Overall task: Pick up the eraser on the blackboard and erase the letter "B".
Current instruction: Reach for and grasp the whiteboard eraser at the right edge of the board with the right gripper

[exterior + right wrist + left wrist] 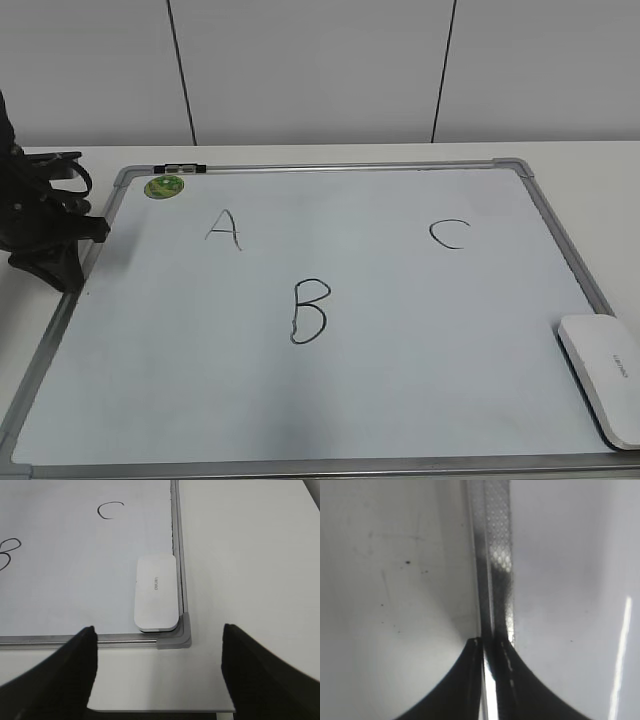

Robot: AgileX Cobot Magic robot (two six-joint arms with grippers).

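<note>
The blackboard [350, 400] is a white board with a silver frame, lying flat on the table. The letter "B" [309, 311] is drawn in black near its middle; part of it shows in the right wrist view [9, 552]. The eraser [607, 372] is a white block at the board's front right corner, also seen in the right wrist view [157, 591]. My right gripper [158, 667] is open and empty, above the table just outside that corner. My left gripper [62, 262] is shut and empty at the board's left frame [495, 555].
A black "A" [224, 229] and a black "C" [449, 234] are on the board. A round green sticker [164, 185] and a small black clip [180, 168] sit at the far left edge. White table [250, 540] surrounds the board.
</note>
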